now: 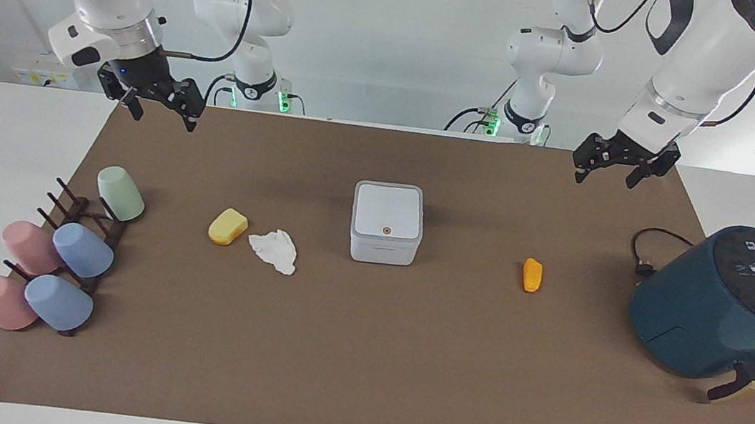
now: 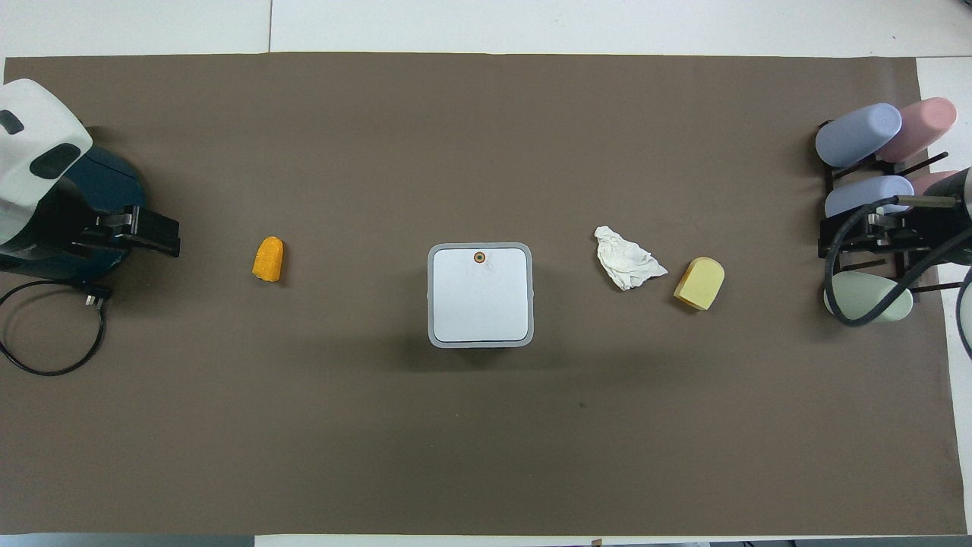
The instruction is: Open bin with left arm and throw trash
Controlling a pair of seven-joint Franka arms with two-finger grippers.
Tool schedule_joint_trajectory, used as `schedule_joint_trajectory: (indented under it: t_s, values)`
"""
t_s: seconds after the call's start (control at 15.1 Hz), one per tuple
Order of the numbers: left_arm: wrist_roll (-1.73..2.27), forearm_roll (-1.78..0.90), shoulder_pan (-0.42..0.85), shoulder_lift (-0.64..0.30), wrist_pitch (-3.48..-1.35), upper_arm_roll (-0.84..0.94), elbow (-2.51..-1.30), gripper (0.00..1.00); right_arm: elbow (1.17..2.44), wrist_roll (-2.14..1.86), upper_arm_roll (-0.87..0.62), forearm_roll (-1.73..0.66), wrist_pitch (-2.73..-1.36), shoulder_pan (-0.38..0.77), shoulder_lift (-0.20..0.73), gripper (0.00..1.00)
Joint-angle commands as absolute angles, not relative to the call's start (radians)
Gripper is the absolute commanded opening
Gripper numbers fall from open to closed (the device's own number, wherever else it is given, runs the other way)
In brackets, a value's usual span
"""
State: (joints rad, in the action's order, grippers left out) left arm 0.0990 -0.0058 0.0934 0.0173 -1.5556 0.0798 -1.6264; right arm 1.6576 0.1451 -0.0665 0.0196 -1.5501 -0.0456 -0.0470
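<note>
The bin is a small white box with a grey-rimmed lid. It stands mid-mat with the lid shut, and it also shows in the overhead view. A yellow wedge and a crumpled tissue lie beside it toward the right arm's end. A small orange piece lies toward the left arm's end. My left gripper is open and empty, raised over the mat's left end by the air fryer. My right gripper is open and empty, raised over the mat's right end by the cup rack.
A dark-teal air fryer with a black cord stands at the left arm's end. A rack of pastel cups sits at the right arm's end. A brown mat covers the table.
</note>
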Motion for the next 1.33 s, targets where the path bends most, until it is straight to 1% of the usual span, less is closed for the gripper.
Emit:
schedule_joint_trajectory:
  t_s: [0.0,0.07,0.33,0.46,0.6,0.73,0.8,1.0,1.26]
  values:
    - [0.110,-0.031,0.094,0.051,-1.578,0.084,-1.667,0.23,1.687,0.124,-0.071,0.014,-1.557,-0.052,-0.072,1.00]
    - [0.112,-0.032,0.095,0.051,-1.580,0.086,-1.667,0.00,1.687,0.123,-0.071,0.014,-1.555,-0.052,-0.072,1.00]
    - [0.187,-0.063,0.187,0.029,-1.629,0.087,-1.667,0.00,1.716,0.132,-0.071,0.014,-1.559,-0.052,-0.083,1.00]
    - [0.241,-0.071,0.248,-0.004,-1.673,0.089,-1.666,0.00,1.781,0.135,-0.071,0.008,-1.581,-0.054,-0.112,1.00]
    - [0.283,-0.122,0.306,-0.050,-1.707,0.089,-1.649,0.00,1.912,0.133,-0.069,0.008,-1.716,-0.055,-0.165,1.00]
    - [0.400,-0.123,0.400,-0.144,-1.741,0.089,-1.602,0.00,2.020,0.133,-0.071,0.008,-1.848,-0.051,-0.202,1.00]
    - [0.446,-0.121,0.435,-0.182,-1.759,0.089,-1.585,0.00,2.052,0.133,-0.071,0.006,-1.883,-0.051,-0.206,1.00]
    - [0.463,-0.123,0.512,-0.282,-1.805,0.087,-1.526,0.00,2.123,0.130,-0.069,0.006,-1.980,-0.054,-0.175,1.00]
    - [0.463,-0.129,0.552,-0.316,-1.922,0.089,-1.534,0.00,2.210,0.133,-0.071,0.008,-2.234,-0.049,-0.057,1.00]
